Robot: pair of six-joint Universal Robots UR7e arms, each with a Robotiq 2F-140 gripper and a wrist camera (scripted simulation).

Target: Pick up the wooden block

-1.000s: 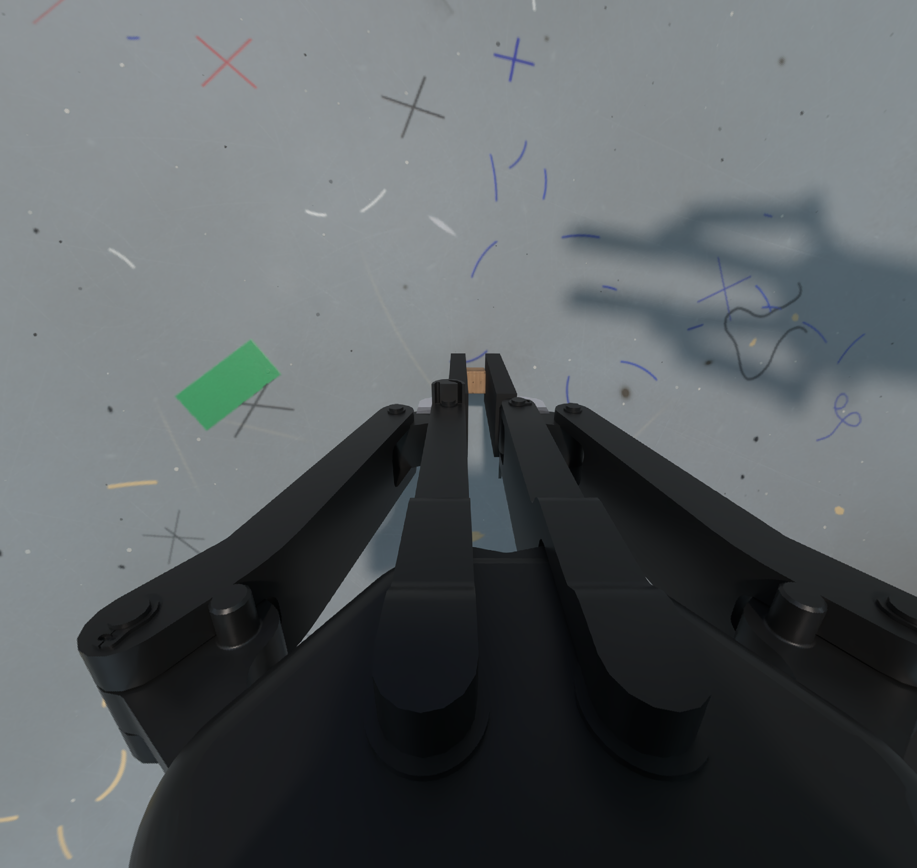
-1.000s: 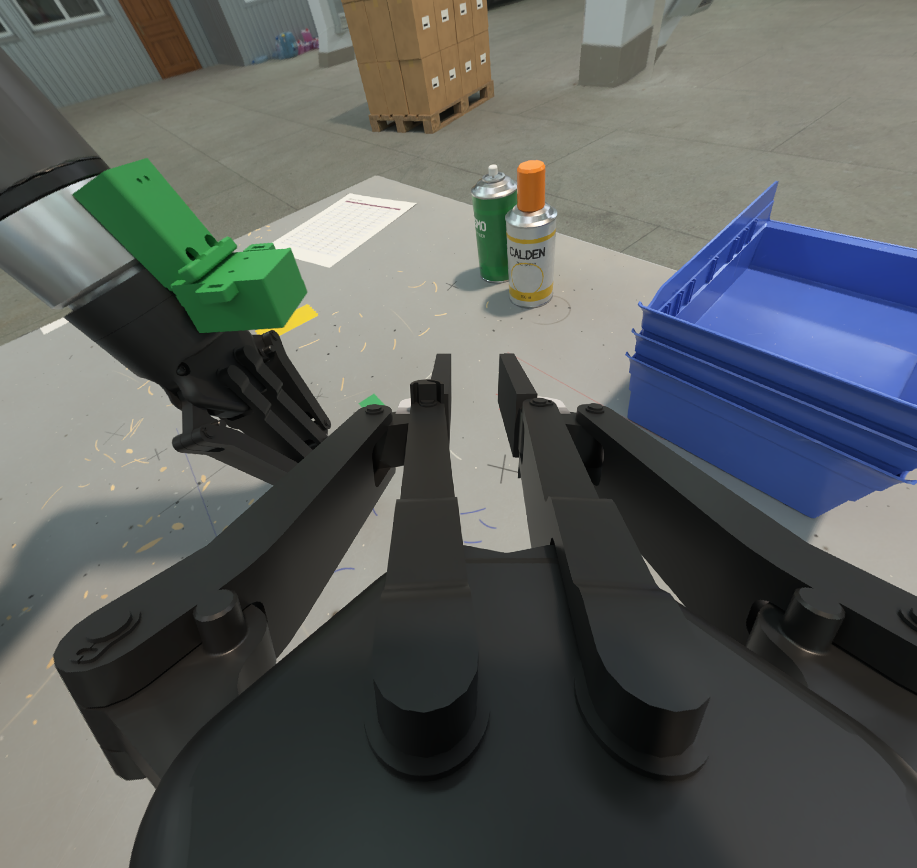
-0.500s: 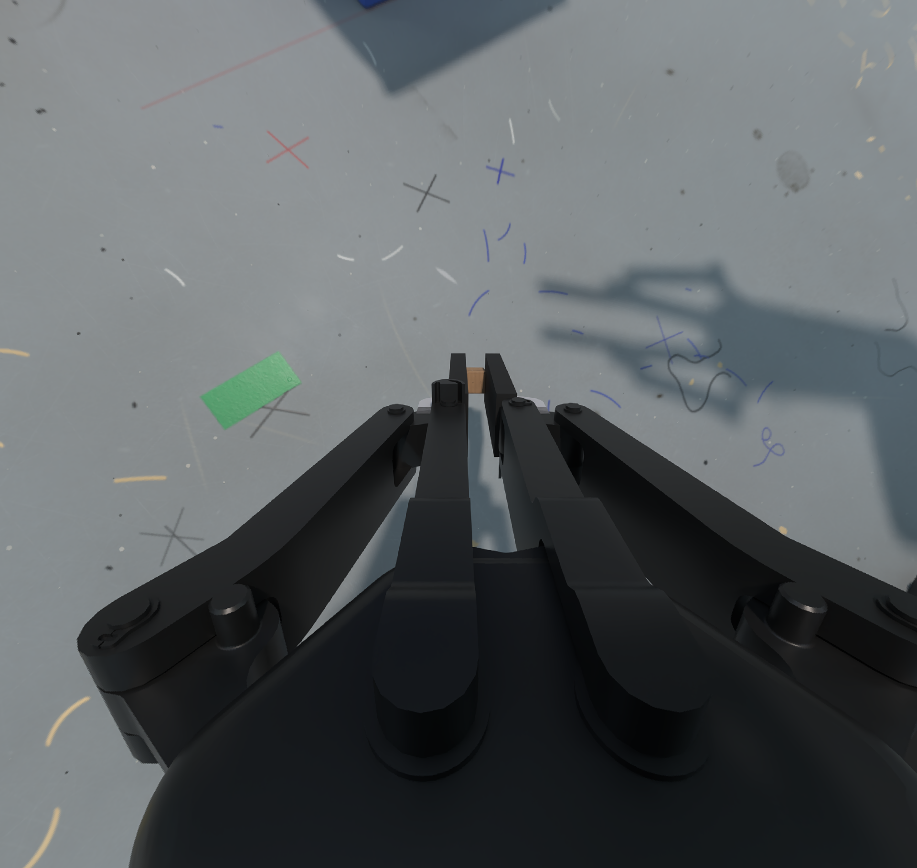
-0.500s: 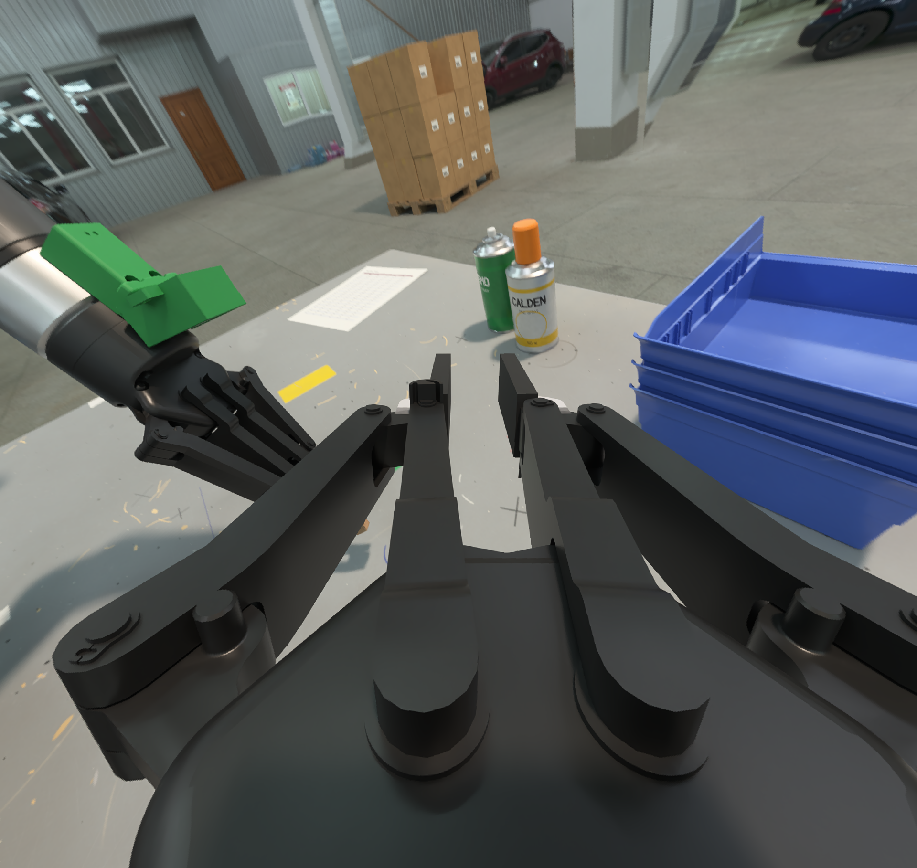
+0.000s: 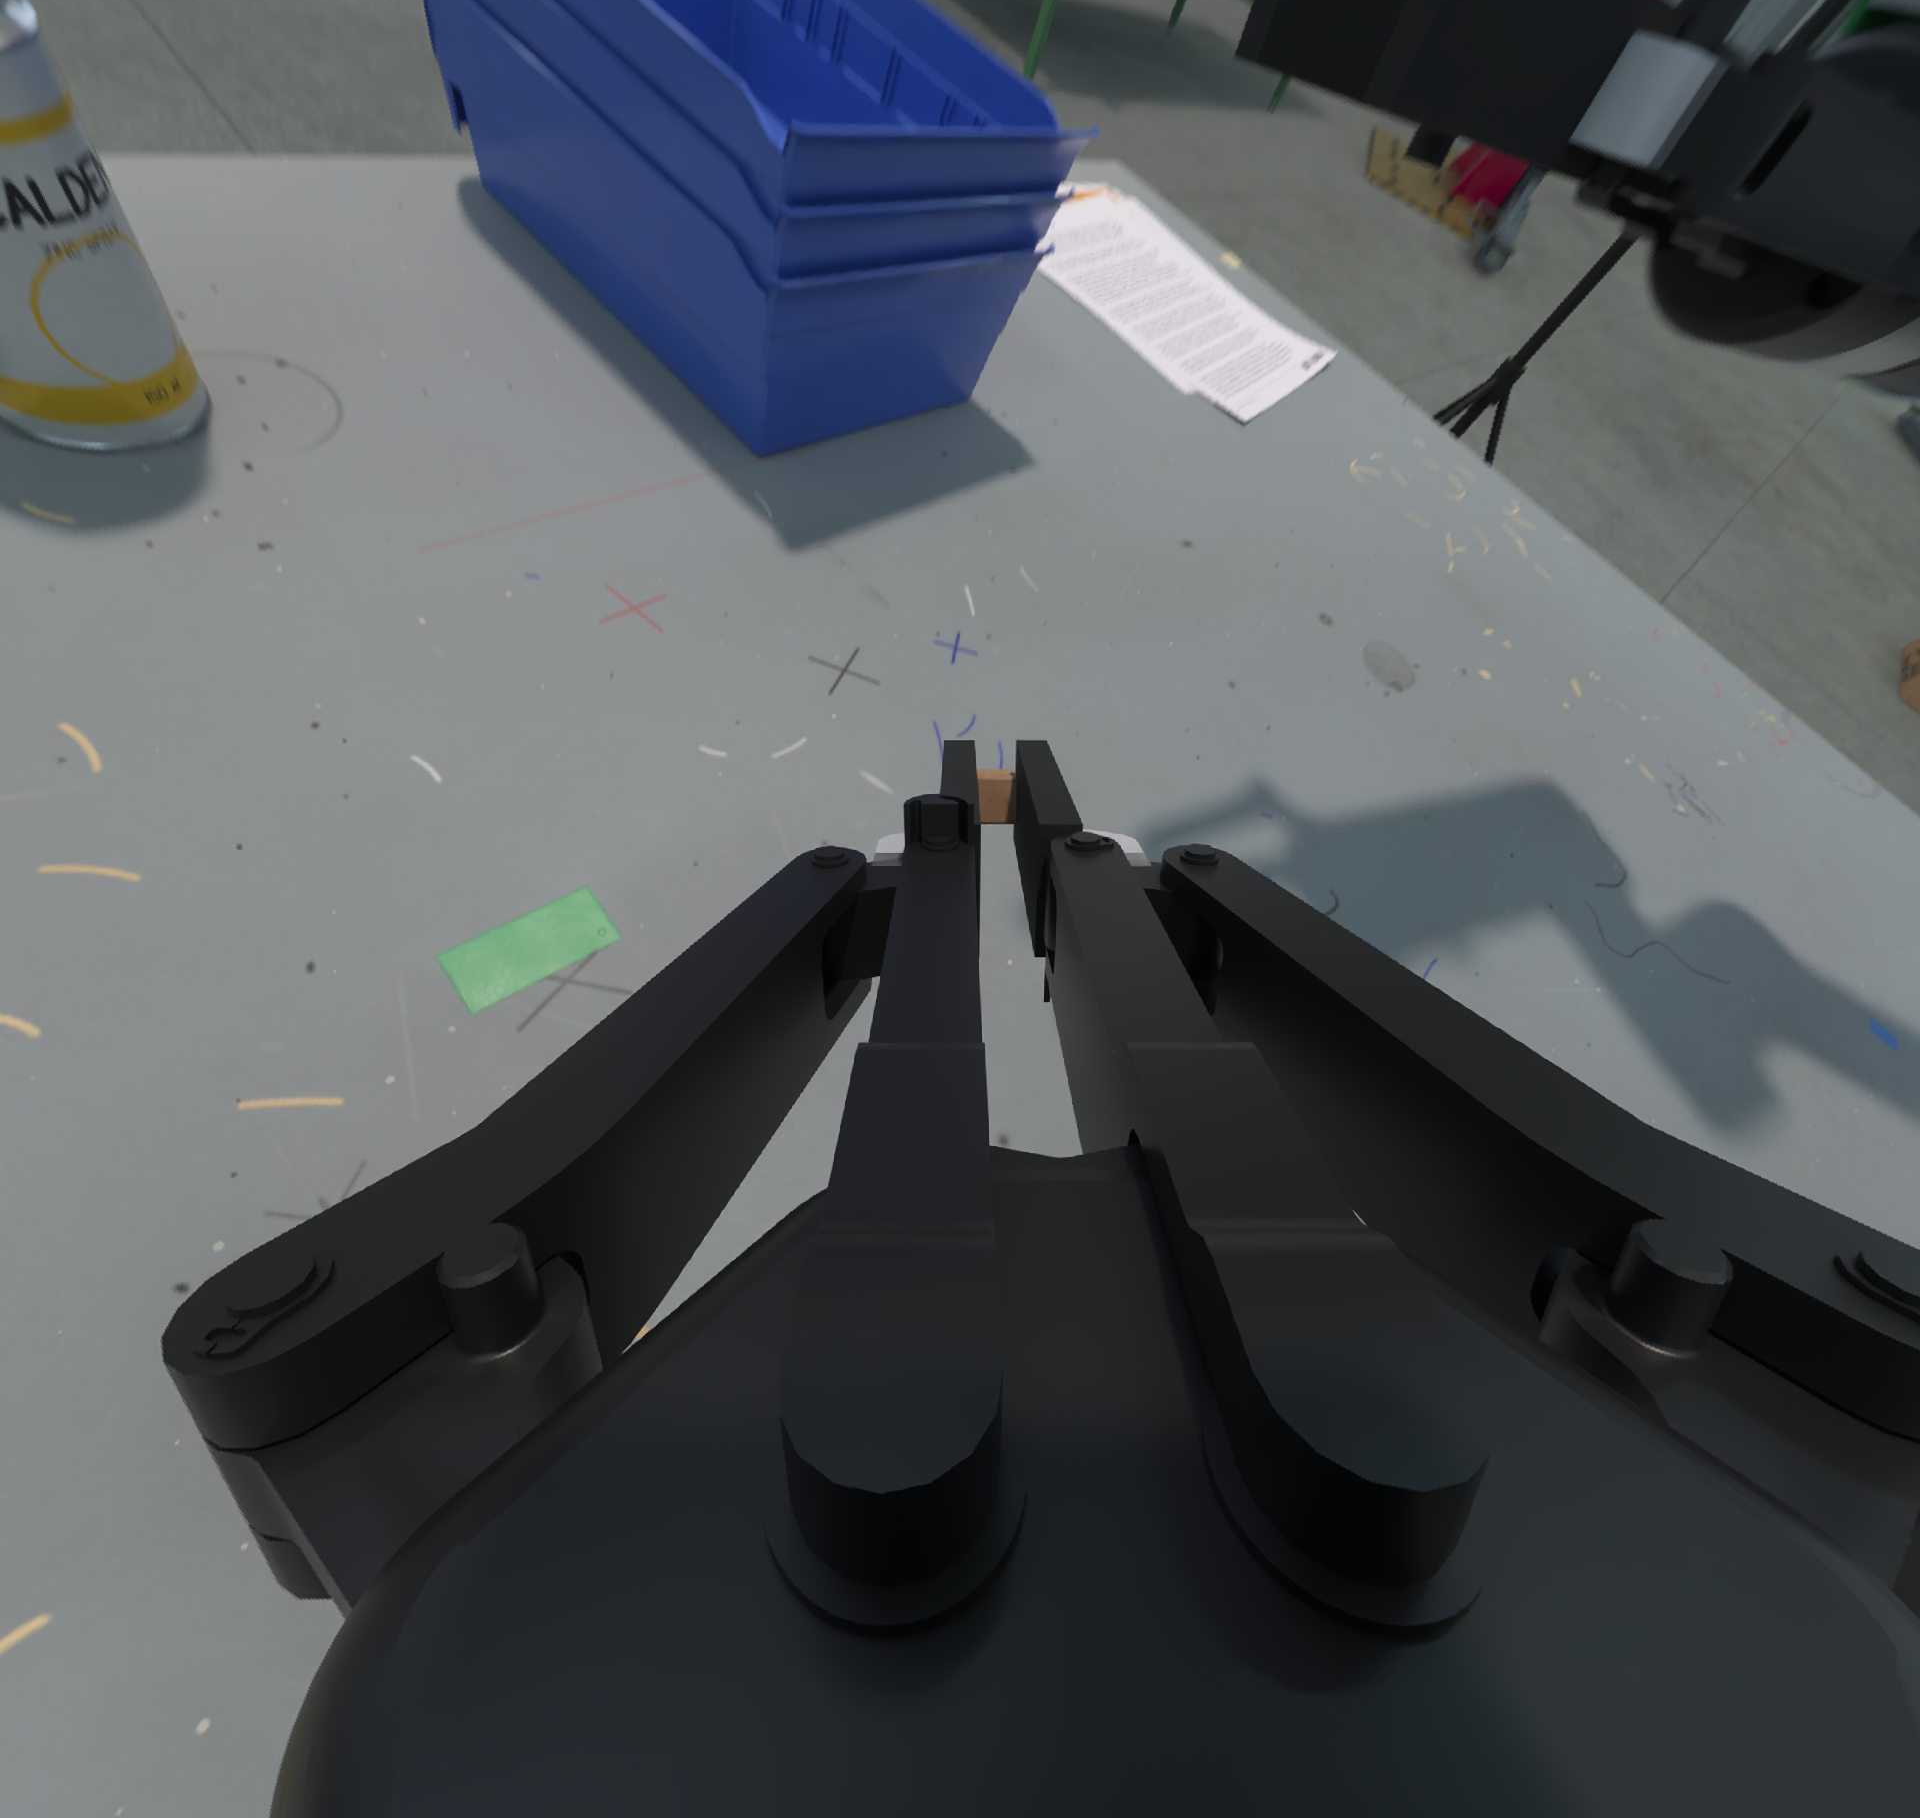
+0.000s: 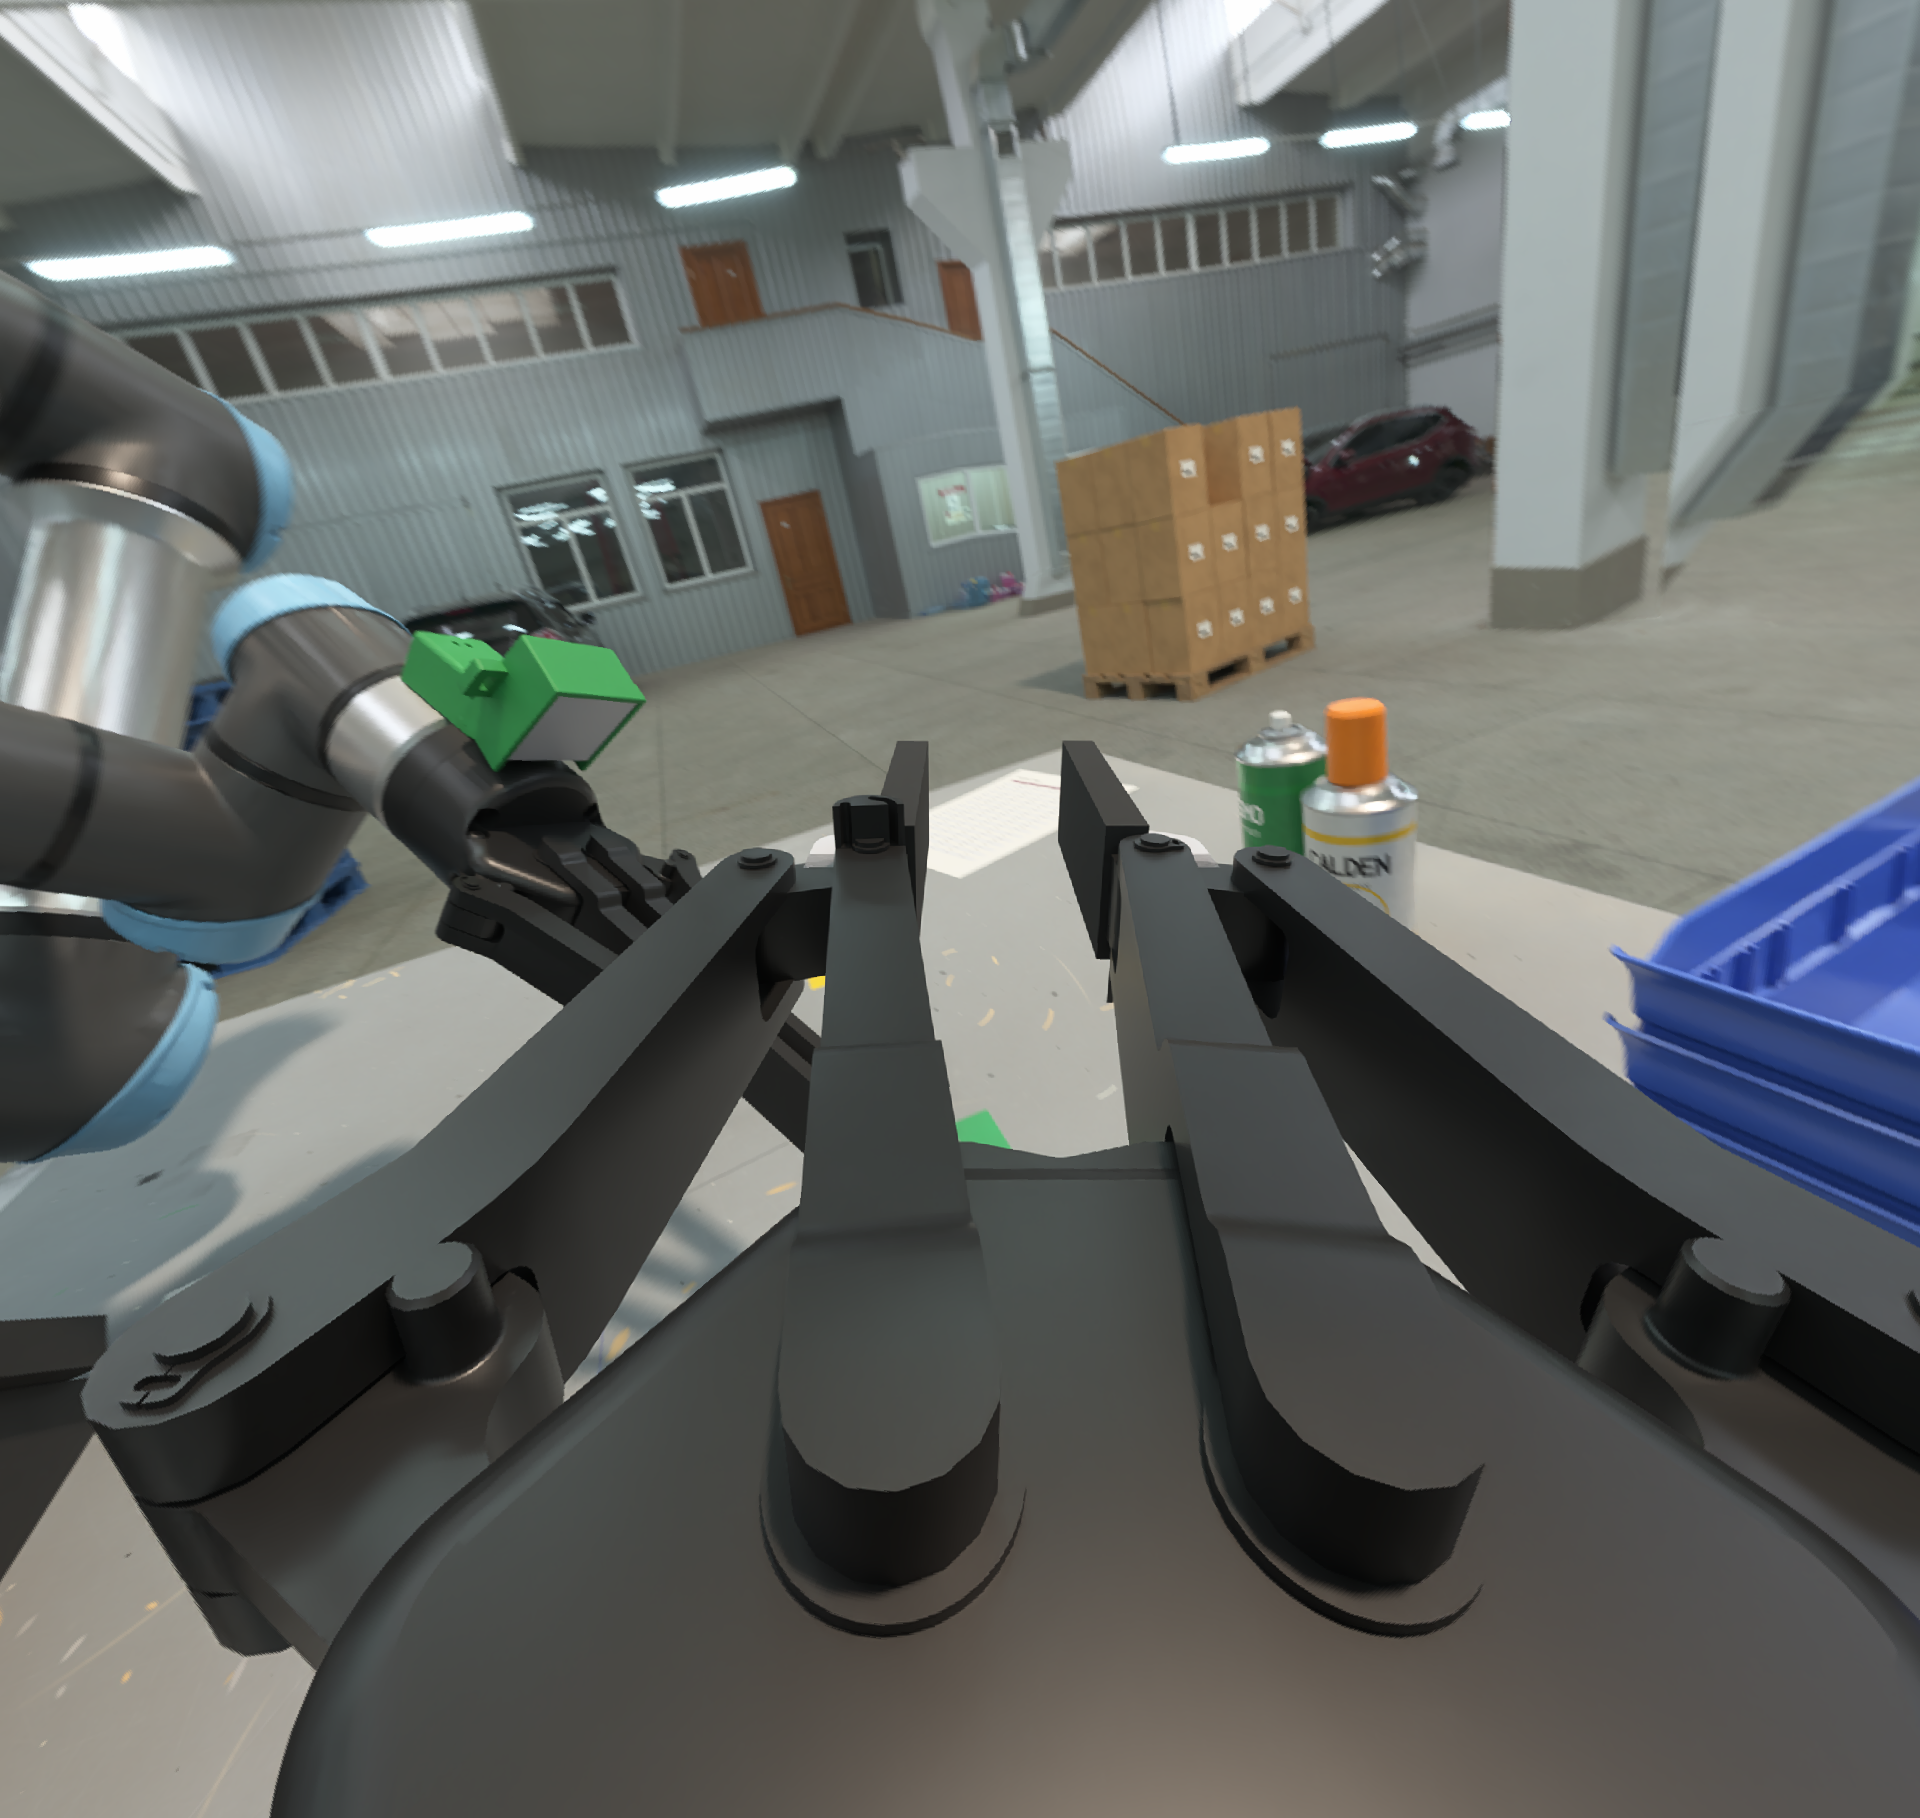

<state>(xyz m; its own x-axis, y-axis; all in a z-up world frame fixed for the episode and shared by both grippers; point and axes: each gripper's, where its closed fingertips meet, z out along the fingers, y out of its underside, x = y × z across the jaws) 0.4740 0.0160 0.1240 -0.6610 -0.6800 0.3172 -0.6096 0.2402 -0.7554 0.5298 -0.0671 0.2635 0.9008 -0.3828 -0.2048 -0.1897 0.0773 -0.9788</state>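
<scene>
My left gripper (image 5: 995,794) is shut on a small tan wooden block (image 5: 994,796), which is pinched between the two black fingertips and held well above the grey table (image 5: 312,729). Only a narrow face of the block shows between the pads. My right gripper (image 6: 992,812) is open and empty, raised above the table and pointing toward the hall. In the right wrist view the left arm with its green wrist mount (image 6: 520,693) is at the left; its fingertips and the block are hidden behind my right gripper's links.
Stacked blue bins (image 5: 748,199) stand at the back of the table, also at the right edge of the right wrist view (image 6: 1787,989). Two spray cans (image 6: 1351,812) stand at the far table edge. A green patch (image 5: 525,947) and paper sheets (image 5: 1174,303) lie flat.
My left gripper has risen and tilted up with the block, so the bins and can come into view. My right gripper has also lifted and tilted up toward the hall.
</scene>
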